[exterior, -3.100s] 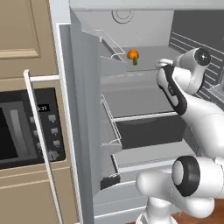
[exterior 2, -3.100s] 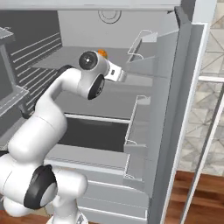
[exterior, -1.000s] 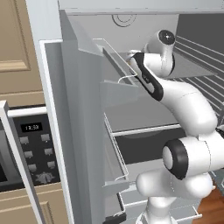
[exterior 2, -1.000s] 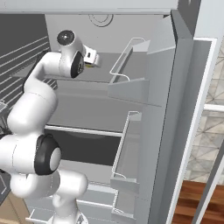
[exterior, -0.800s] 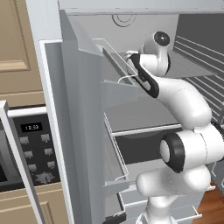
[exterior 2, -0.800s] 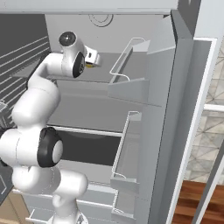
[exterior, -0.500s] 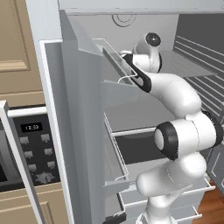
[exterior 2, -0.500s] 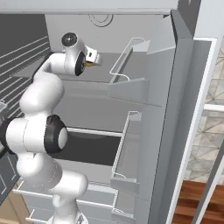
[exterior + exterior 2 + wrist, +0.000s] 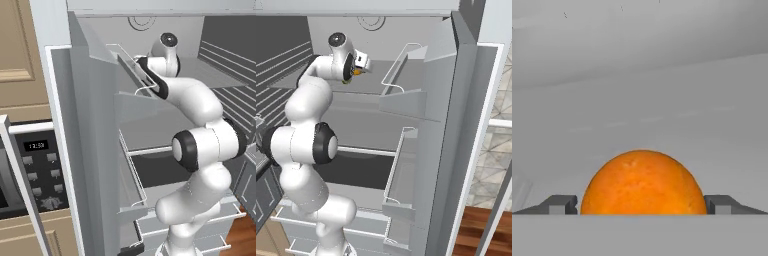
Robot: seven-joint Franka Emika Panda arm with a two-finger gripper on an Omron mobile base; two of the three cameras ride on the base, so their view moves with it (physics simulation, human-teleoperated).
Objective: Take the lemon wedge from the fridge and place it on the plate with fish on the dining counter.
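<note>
A: Where was the round orange lemon wedge [image 9: 642, 182]?

B: Directly between the dark fingertips [image 9: 560, 204] of the white arm's two-finger gripper [image 9: 643, 205], on a grey shelf inside the tall pale grey fridge [image 9: 90, 140].

A: Was it grasped?

B: No. The jaws stood spread wide on either side, not clenched on it.

Open fridge [image 9: 90, 125], white arm [image 9: 200, 145] reaching onto upper shelf, microwave [image 9: 30, 170] left

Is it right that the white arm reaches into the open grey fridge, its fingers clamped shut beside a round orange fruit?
Not quite: the gripper is open. In the hand view its fingertips stand apart, either side of the round orange fruit, inside the open grey fridge.
</note>
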